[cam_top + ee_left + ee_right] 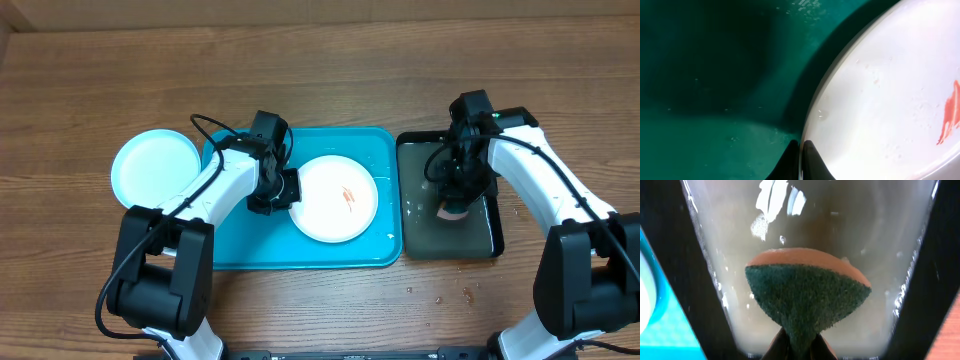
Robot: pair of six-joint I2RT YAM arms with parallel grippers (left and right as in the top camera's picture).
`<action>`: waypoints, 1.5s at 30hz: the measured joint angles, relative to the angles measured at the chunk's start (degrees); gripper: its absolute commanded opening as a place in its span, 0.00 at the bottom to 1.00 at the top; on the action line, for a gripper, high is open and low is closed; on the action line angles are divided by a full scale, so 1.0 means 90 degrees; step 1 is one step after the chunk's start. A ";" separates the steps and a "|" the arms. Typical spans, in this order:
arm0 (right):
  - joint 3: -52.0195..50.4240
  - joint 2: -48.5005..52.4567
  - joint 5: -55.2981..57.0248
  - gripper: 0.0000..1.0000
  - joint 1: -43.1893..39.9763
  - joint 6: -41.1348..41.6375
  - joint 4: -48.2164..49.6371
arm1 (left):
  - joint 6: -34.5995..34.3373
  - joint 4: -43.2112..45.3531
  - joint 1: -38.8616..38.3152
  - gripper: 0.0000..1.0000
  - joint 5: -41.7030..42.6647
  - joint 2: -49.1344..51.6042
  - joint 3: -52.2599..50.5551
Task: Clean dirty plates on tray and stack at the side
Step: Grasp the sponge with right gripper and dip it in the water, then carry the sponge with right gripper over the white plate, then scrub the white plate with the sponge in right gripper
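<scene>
White plate [325, 215] red-smeared, tray [300, 255] turquoise, sponge [807, 300] green.

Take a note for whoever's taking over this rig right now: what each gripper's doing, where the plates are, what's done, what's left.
The left gripper has its jaws shut on the rim of the white plate, which lies on the turquoise tray.
The right gripper has its jaws shut on the sponge, over the black tray.
Done: the light blue plate sits on the table left of the tray, no smear visible.
Left: the white plate has a red smear; wipe it, then stack it. No third plate in view.
</scene>
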 measured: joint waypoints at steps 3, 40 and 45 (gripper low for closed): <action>0.0483 0.0000 -0.0061 0.04 0.0000 -0.0002 -0.0580 | 0.0002 0.0005 -0.0007 0.04 0.0017 0.0000 0.0000; 0.0248 0.0673 0.0478 0.04 0.3087 0.0857 0.2290 | 0.0005 0.0068 -0.0092 0.04 0.0029 0.0000 0.0000; 0.0012 0.0821 0.0624 0.10 0.3087 0.0855 0.2691 | 0.0005 0.0068 -0.0092 0.04 0.0029 0.0000 0.0000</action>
